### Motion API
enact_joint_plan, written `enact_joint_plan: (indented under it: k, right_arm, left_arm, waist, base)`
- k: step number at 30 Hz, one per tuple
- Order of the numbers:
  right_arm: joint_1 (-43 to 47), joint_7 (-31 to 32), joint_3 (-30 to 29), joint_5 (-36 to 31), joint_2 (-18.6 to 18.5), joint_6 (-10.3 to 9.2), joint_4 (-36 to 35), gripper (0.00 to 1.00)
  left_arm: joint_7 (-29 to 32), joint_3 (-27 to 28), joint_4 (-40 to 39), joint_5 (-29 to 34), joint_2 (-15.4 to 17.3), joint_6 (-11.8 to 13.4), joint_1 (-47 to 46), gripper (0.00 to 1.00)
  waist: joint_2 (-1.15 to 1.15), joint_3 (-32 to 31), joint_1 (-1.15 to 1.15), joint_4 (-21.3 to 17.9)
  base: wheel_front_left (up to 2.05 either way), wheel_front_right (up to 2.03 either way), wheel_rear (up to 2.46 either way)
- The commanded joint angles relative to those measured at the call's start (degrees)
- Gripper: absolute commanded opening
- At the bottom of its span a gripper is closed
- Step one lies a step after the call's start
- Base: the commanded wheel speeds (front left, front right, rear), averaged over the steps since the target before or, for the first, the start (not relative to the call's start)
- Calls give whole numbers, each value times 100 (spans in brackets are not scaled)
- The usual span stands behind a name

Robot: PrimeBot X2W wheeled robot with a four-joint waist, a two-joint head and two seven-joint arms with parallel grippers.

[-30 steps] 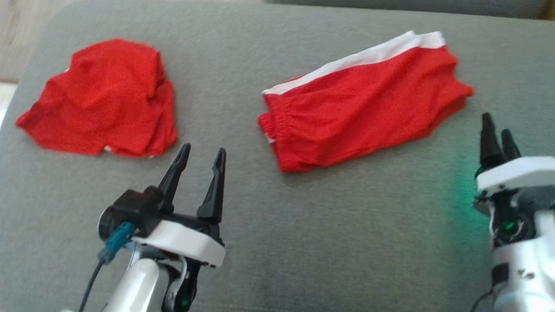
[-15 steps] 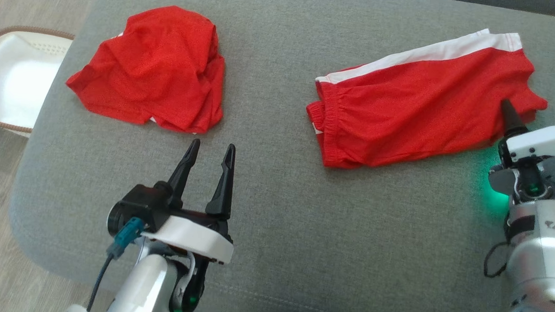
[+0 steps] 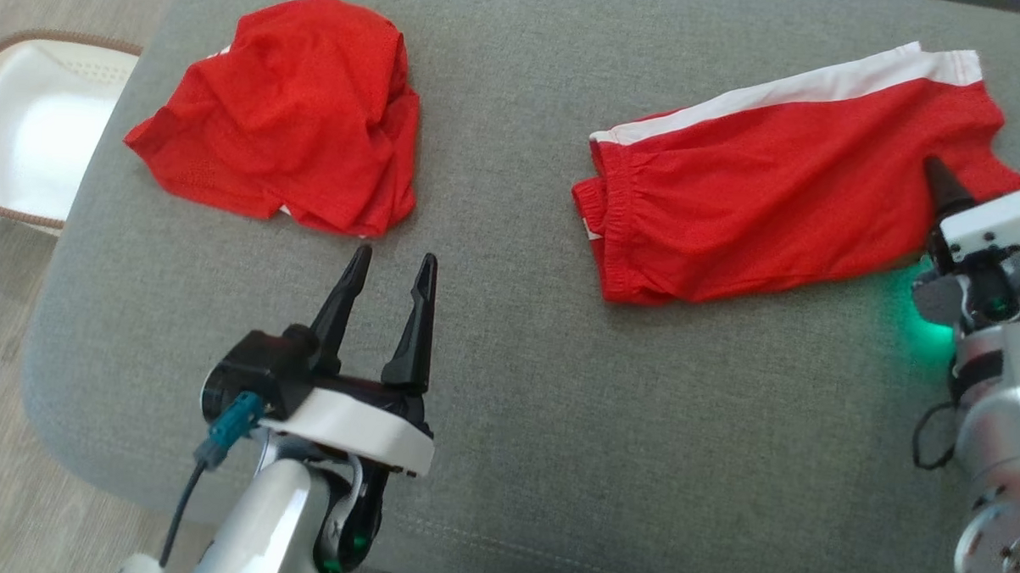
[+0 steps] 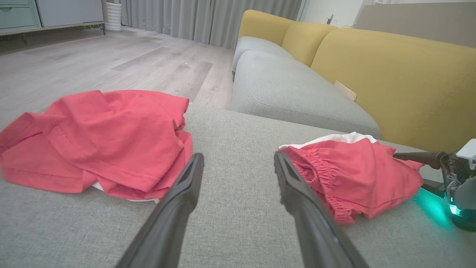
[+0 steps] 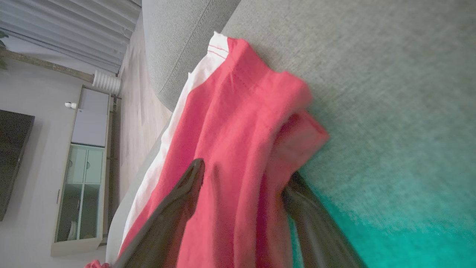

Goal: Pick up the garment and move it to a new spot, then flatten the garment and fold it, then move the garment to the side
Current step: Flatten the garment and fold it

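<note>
The garment, red shorts (image 3: 776, 202) with a white side stripe, lies roughly flat on the right half of the grey cushion (image 3: 641, 427). My right gripper (image 3: 938, 178) is at the shorts' right end, open. In the right wrist view one finger lies over the red fabric (image 5: 230, 111) and the other beside its edge, so cloth sits between the jaws of the right gripper (image 5: 245, 171). My left gripper (image 3: 396, 257) hovers open and empty over bare cushion between the two garments. In the left wrist view the left gripper (image 4: 238, 156) points at the gap beside the shorts (image 4: 357, 171).
A second, crumpled red garment (image 3: 295, 118) lies at the cushion's far left, also in the left wrist view (image 4: 100, 137). A white basket (image 3: 32, 126) stands on the floor past the left edge. A yellow sofa back (image 4: 390, 74) rises behind the cushion.
The head camera has shifted. My right gripper has moved forward from bare cushion onto the right end of the shorts. The left gripper has moved a little.
</note>
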Motion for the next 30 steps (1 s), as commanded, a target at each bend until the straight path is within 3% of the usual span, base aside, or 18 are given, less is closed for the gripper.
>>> enact_joint_plan:
  k: [1,15,16,17,30]
  right_arm:
    - [-42,55,69,-78,74,-4,139,100]
    - [-611,-233,-306,-983,-391,-4,868,100]
    - [-623,-234,-345,-1034,-394,-4,883,79]
    - [-635,-230,-387,-1081,-391,-4,894,0]
    - [-739,-779,-611,-1399,-225,-4,825,0]
  left_arm:
    - [-70,144,-208,-55,41,32,-234,100]
    - [-70,73,-237,-202,41,88,-323,100]
    - [-70,73,-239,-206,41,91,-325,100]
    - [-70,74,-240,-210,41,94,-327,100]
    - [-70,119,-203,-178,41,94,-316,100]
  waist:
    - [0,40,0,26]
    - [0,229,0,204]
    - [0,232,0,203]
    - [0,234,0,200]
    - [0,62,0,-13]
  base:
    - [0,0,0]
    - [0,0,0]
    - [0,0,0]
    - [0,0,0]
    - [0,0,0]
